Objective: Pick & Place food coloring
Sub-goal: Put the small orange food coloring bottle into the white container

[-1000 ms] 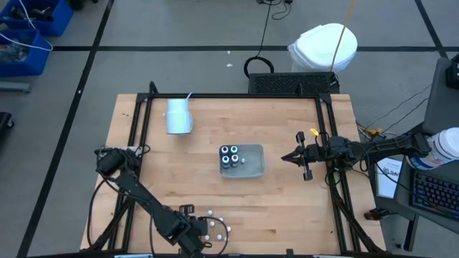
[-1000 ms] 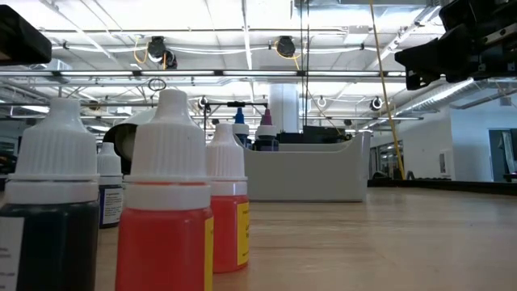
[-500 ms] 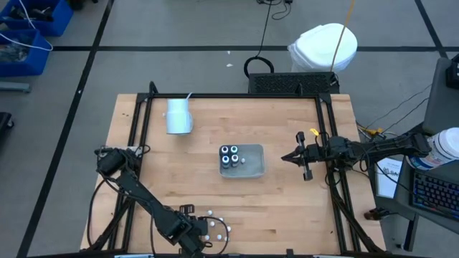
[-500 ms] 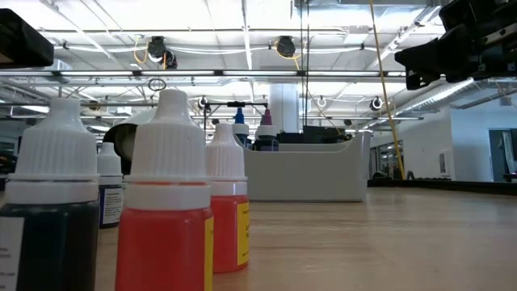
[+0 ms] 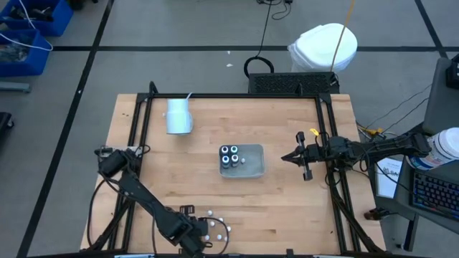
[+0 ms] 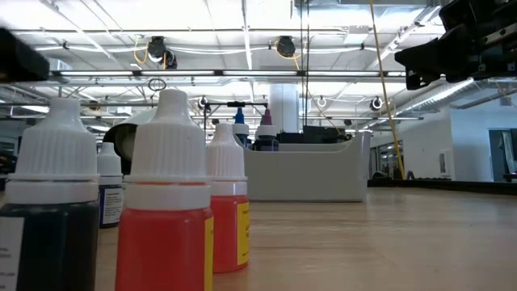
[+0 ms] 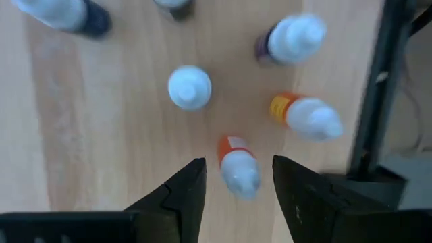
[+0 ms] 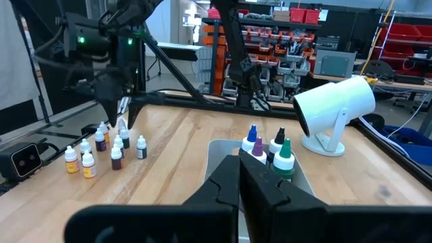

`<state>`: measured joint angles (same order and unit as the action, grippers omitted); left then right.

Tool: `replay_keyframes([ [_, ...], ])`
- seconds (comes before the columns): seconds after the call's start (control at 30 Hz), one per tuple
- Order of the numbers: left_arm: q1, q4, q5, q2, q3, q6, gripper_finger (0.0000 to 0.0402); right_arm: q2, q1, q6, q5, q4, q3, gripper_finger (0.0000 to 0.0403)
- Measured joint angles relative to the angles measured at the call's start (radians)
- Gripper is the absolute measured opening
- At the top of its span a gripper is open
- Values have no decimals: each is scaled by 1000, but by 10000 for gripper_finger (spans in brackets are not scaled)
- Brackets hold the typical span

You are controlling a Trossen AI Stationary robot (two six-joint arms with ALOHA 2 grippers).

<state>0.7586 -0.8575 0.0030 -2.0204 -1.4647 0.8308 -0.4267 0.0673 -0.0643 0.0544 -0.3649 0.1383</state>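
Left pincer [image 7: 233, 177] hovers with fingers apart over an orange food coloring bottle [image 7: 237, 169] at the tabletop's [image 5: 287, 208] near edge; crowded neighbours [image 7: 305, 116] risk being toppled. Right pincer [image 5: 288, 157], fingers together, waits beside the tray [image 5: 254, 168].

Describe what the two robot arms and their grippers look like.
Both arms are dark, jointed and slim. The left gripper has two broad black fingers tapering to blunt tips. The right gripper is black too, with a small yellow tag and dark cables trailing behind it off the table's edge. A green light glows on the left arm's wrist.
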Motion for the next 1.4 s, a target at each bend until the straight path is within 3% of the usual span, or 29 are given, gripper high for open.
replay_keyframes([
  [0.93, -14, -6, 23, -2, 0, 14, 174, 0, 0, 0, 0, 0, 0, 0],
  [1.27, -28, -6, 45, 0, 0, 39, 68, 0, 0, -3, 0, 0, 0, 0],
  [1.4, -30, -11, 81, 0, 0, 76, 63, 0, 0, -3, 0, 1, 0, 0],
])
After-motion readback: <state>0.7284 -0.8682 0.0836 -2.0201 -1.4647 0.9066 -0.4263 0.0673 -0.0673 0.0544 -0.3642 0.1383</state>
